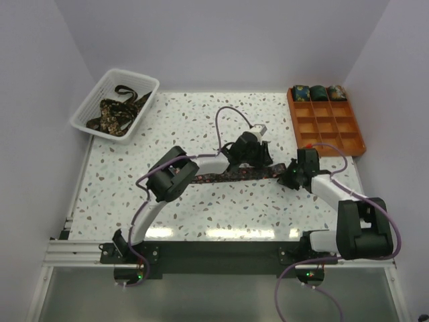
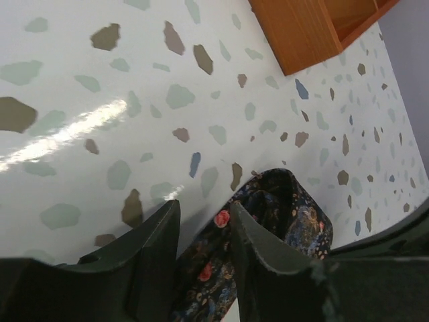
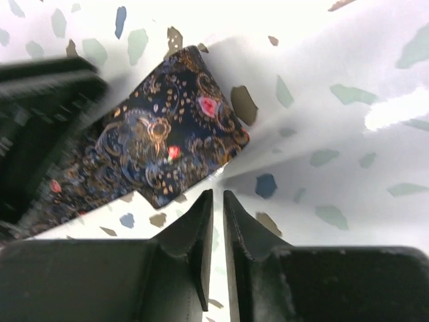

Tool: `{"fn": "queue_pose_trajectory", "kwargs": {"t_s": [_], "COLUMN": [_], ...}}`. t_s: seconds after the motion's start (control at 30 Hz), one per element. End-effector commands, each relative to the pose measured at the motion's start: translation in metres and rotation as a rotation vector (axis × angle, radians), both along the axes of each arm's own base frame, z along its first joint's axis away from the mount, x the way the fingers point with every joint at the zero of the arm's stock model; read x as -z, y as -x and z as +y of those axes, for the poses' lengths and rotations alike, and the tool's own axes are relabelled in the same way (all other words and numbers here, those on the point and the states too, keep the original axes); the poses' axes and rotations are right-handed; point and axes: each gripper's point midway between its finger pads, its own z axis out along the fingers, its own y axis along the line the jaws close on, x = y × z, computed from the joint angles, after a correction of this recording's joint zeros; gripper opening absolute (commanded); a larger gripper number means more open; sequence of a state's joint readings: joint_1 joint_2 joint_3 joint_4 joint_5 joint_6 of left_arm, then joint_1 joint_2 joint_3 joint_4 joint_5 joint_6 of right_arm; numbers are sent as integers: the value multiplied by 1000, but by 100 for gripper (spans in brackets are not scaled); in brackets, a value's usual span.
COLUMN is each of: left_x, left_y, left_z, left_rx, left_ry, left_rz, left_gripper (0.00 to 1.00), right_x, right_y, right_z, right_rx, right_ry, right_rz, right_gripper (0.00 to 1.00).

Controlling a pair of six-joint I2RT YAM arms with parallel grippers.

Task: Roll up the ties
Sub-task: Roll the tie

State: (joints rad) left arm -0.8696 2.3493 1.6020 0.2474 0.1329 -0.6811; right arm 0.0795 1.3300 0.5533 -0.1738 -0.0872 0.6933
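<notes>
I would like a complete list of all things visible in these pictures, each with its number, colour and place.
flat tie: one, dark floral print, stretched across the table centre
loose ties: number unclear, dark patterned, heaped in the basket
rolled ties: three, dark patterned, tray's far row
tray: one, orange, far right corner
basket: one, white mesh, far left corner
table: one, white, speckled
left gripper: one, black, fingers apart over the flat tie
right gripper: one, black, fingers nearly together, empty, beside the tie's end
</notes>
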Motion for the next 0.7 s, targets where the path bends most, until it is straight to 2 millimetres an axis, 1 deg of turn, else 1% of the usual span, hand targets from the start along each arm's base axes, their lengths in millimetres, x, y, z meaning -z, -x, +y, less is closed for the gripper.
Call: {"fn": "queue_pose_trajectory", "kwargs": {"t_s": [0.0,0.03,0.07,0.1,0.13,0.17,0.2,0.23,0.27,0.3,0.33,0.37,0.4,0.43,0.47,0.5,0.53,0.57,0.63,0.67], "left_x": [-45,-52,-57,-72,-78,-78,-90,-89,-91,-104,-97,-101,-110,-103,-102,-104,-100,-98,-92,-91], "left_y": [-35,-42,-43,-45,-45,-44,-42,-38,-33,-28,-17,-10,-3,10,18,27,39,46,60,64], "left_z": [29,36,38,41,43,48,49,54,54,56,58,57,57,55,53,50,46,43,36,33], "left_rx": [-116,-132,-135,-143,-144,-155,-156,-157,-148,-144,-138,-125,-119,-102,-89,-74,-55,-38,-13,0], "left_ry": [28,35,38,52,51,36,45,39,44,66,61,76,94,83,84,92,92,96,103,110], "left_rz": [-34,-39,-41,-55,-65,-62,-69,-59,-53,-55,-25,-18,-15,4,14,24,48,61,92,105], "left_gripper": [43,45,46,46,47,47,47,47,47,47,47,47,47,47,46,46,45,45,45,45], "right_x": [-23,-26,-32,-35,-38,-44,-49,-52,-58,-61,-63,-67,-69,-68,-68,-68,-67,-68,-70,-65], "right_y": [1,3,5,6,6,6,4,3,-2,-5,-8,-15,-18,-24,-28,-33,-35,-44,-50,-54], "right_z": [-12,-14,-19,-20,-21,-22,-23,-24,-28,-28,-28,-31,-28,-26,-37,-37,-29,-34,-28,-29], "right_rx": [-47,-53,-55,-82,-94,-102,-121,-125,-118,-130,-133,-125,-140,-144,-106,-95,-117,-100,-114,-111], "right_ry": [95,116,139,157,165,173,187,192,196,191,184,172,145,127,105,74,3,-26,-92,-104], "right_rz": [-14,-10,-4,-5,-8,-6,-19,-25,-40,-54,-62,-85,-94,-109,-116,-130,-139,-175,-196,-193], "right_gripper": [17,21,28,32,36,43,46,49,54,55,57,58,58,58,58,58,58,59,60,61]}}
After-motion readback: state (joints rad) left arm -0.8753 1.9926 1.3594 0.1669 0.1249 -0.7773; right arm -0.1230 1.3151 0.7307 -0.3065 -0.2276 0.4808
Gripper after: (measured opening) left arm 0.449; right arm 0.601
